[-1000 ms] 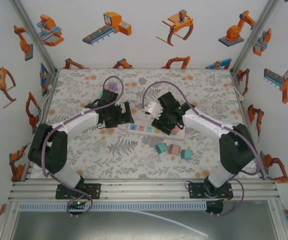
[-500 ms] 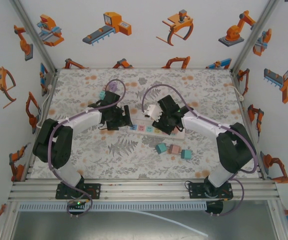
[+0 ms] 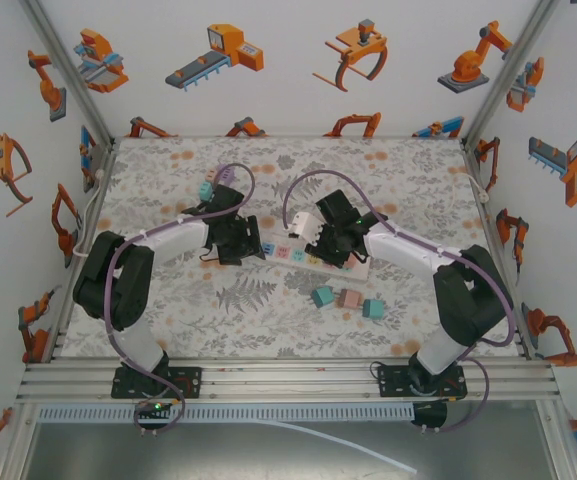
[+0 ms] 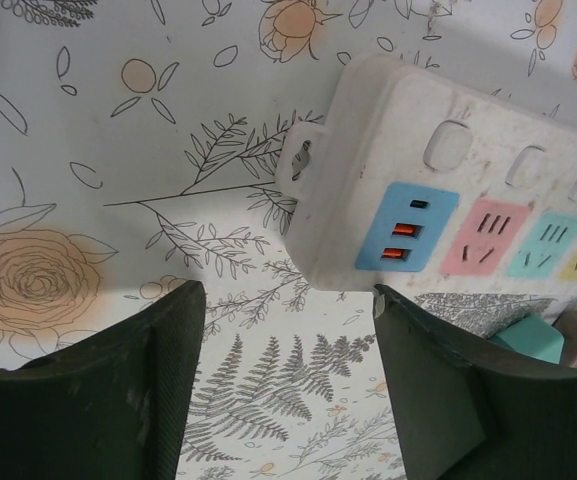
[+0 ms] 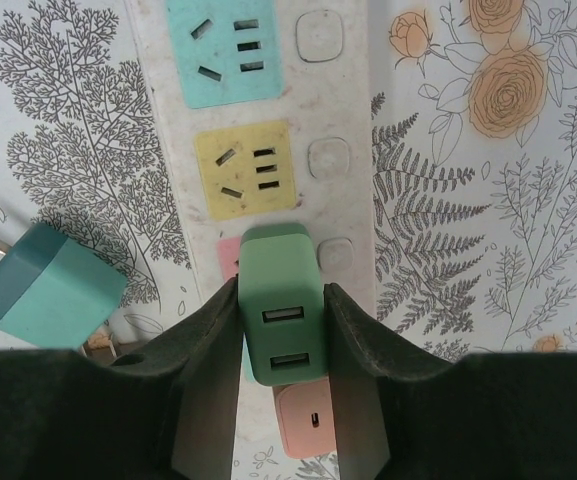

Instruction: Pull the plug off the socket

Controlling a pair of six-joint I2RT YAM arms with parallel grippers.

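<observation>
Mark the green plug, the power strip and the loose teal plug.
green plug (image 5: 283, 310): right wrist view, its USB-port face.
power strip (image 5: 323, 95): right wrist view, bare white body beside the sockets.
loose teal plug (image 5: 48, 285): right wrist view, its top face.

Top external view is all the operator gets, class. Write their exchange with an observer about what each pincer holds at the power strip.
Operator: Right side: any grip?
Observer: The right pincer is shut on a green plug, a finger on each side.
Operator: Pulled free?
Observer: Not visibly; it sits against the power strip, just past the yellow socket.
Operator: And the left?
Observer: The left pincer is open and holds nothing, near the strip's blue USB panel.
</observation>
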